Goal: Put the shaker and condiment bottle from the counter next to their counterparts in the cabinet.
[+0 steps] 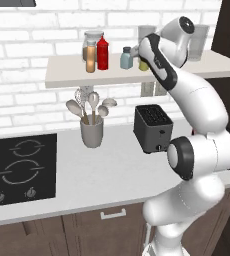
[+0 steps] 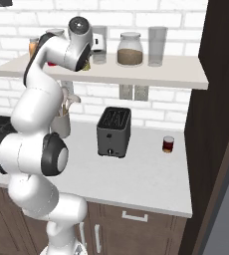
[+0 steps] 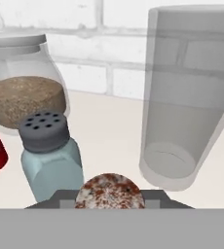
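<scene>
The clear glass tumbler (image 3: 182, 107) looks smooth and translucent. The rounded glass jar (image 3: 21, 82) holds coarse brown grains. The blue-grey shaker (image 3: 53, 160) seems glossy under a matt dark perforated cap. The pale beige shelf board (image 1: 87, 75) looks matt, and the white brick wall (image 1: 27, 35) slightly rough.

The white arm rises from its base, bends at a dark elbow joint and reaches up and forward; the wrist folds over at the top so the hand points away from the base. The gripper (image 1: 143, 64) sits low ahead of the wrist; its jaws are around a small item with a speckled round top.
</scene>
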